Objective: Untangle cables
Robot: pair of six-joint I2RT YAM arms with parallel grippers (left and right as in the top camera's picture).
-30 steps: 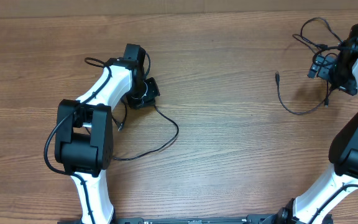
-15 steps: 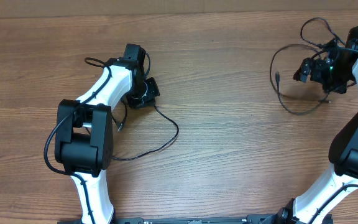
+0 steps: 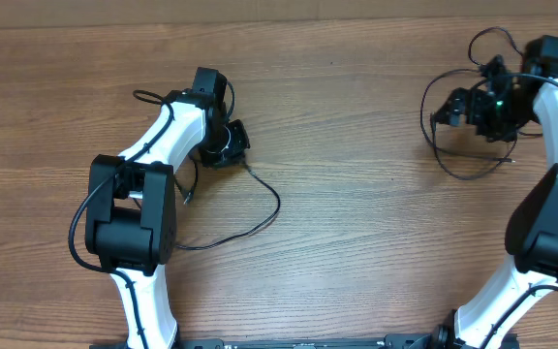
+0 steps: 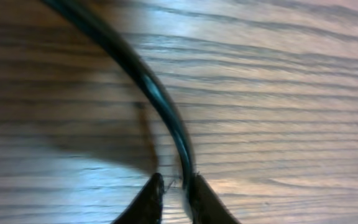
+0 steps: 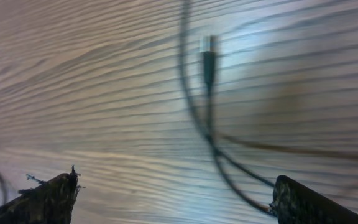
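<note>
Two cables lie on the table (image 3: 356, 252), and you can read each arm's pose from how its cord rests. The left cable (image 3: 277, 202) starts at the left claw (image 4: 174, 198), swings away from it in one wide bend and curls back beside that arm, crossing nothing. That claw sits low over the wood with its fingers nearly together, only a slit between them. The cable runs down into the slit against one finger. You cannot tell from the wrist view whether it is pinched or merely lying there. The claw is probably down there to set this end flat, clear of the other cord.

Far across the table from the left claw, the right cable (image 3: 471, 177) lies in a loose loop, and its strands appear to cross just behind the plug (image 5: 209, 59). The right claw (image 5: 176, 190) moves over that spot, spread wide and holding nothing, with the plug on the wood ahead of its fingertips. You can take that as sweeping left over the loop, though the free end is the end to draw out if the loop is to open.

Under both you have flat wood grain, dull from above but with a sheen in the wrist views, so thin cords should slide easily on it. Of the room you get only a pale strip beyond the far edge.
</note>
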